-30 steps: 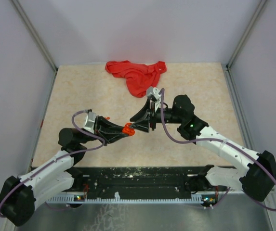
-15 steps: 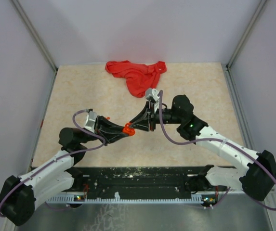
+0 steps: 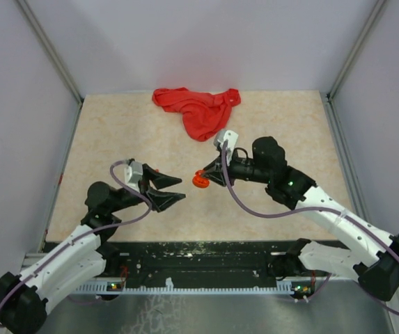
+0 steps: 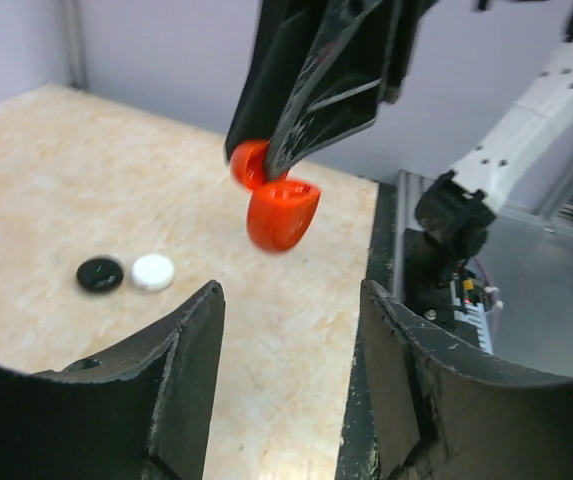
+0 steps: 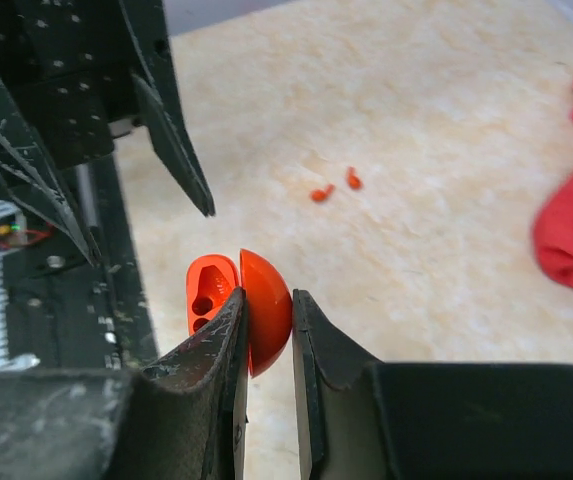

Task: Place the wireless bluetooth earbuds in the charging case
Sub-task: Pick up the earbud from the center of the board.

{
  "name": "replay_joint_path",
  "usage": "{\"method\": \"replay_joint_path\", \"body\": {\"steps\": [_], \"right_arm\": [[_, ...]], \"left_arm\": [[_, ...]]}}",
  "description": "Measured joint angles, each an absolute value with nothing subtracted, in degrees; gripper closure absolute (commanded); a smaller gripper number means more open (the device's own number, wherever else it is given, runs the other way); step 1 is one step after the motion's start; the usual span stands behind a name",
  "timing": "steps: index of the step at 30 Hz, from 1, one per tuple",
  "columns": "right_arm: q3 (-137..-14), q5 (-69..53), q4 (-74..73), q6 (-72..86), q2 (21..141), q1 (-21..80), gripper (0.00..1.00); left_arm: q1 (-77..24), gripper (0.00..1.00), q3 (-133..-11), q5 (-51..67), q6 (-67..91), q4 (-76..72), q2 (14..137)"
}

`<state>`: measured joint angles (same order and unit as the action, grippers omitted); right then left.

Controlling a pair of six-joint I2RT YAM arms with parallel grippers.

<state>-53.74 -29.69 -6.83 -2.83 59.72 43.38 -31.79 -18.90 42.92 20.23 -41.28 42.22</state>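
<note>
Beige marbled tabletop, enclosed by pale grey walls, is serving as the work surface.

**Change of state.** Compared with one second ago, the left gripper is no longer sharing the grip. Its fingers are standing spread and empty, and it is sitting drawn back, leaving open space between its fingertips and the red round plastic charging case. The right gripper is now carrying that case alone, its fingers pinching the domed shell above the table. The case is hanging open, with the flat inner half and its dark recess showing beside the right gripper's fingertips.

**Judgement.** The hand-over appears complete and the case is ready for loading, but no earbud is seated yet. The left gripper is free for picking.

**Surroundings.**
- Two tiny red plastic earbuds are lying loose on the table beyond the right fingertips. They are close together and well apart from the case.
- A crumpled red cloth is lying farther beyond the right fingers.
- A small black round disc and a small white round disc are lying side by side, ahead of the left fingers. Whether they are cases or lids cannot be told.

**Obstruction.** The held case is hanging directly ahead of the left fingertips, so any reach forward is likely to require clearance.
</note>
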Motion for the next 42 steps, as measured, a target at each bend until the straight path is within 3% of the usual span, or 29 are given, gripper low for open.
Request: {"method": "replay_joint_path", "body": {"steps": [11, 20, 30, 42], "right_arm": [[-55.70, -5.04, -19.29, -11.03, 58.13, 46.87, 0.93], [-53.06, 5.15, -20.99, -10.94, 51.66, 47.13, 0.92], [-49.04, 8.67, -20.99, -10.39, 48.97, 47.16, 0.92], [-49.04, 7.90, -20.80, -9.78, 48.97, 47.16, 0.91]], "left_arm": [[-31.79, 0.28, -24.82, 22.13, 15.18, -15.59, 41.74], [-31.79, 0.29, -29.36, 4.21, 18.20, 0.10, 47.92], [-31.05, 0.38, -32.56, -8.19, 20.88, 6.90, 60.80], [-24.84, 0.61, -39.27, -7.25, 20.95, 6.46, 79.88]]}}
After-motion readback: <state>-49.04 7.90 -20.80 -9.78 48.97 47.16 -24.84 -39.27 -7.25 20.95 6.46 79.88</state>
